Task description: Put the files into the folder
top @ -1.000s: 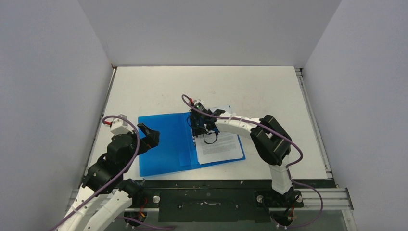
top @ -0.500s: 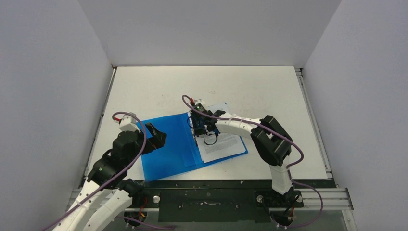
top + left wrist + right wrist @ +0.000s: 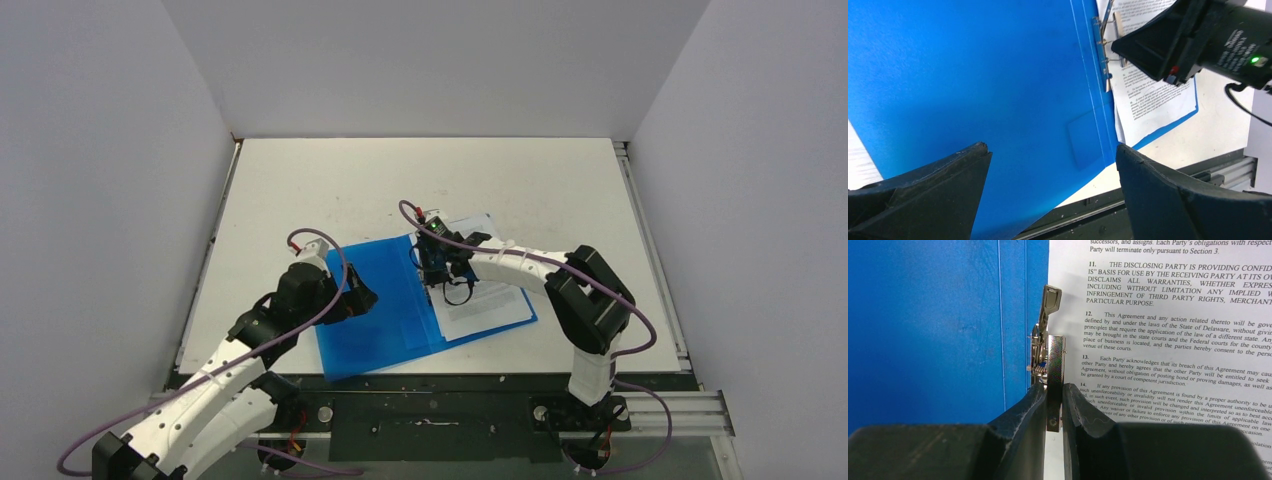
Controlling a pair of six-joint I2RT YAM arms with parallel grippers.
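From above, the open folder (image 3: 375, 315) lies at the center of the frame on the white table (image 3: 330, 180), with the files (image 3: 495, 300) on its right half (their top edge pokes past it). The left gripper (image 3: 358, 297) hovers over the left flap, and the right gripper (image 3: 441, 268) sits at the spine. In the left wrist view, the fingers (image 3: 948, 190) stand wide apart with nothing between them, above the blue cover. In the right wrist view, the jaws pinch the metal clip (image 3: 1055, 365) at center, just left of the printed pages.
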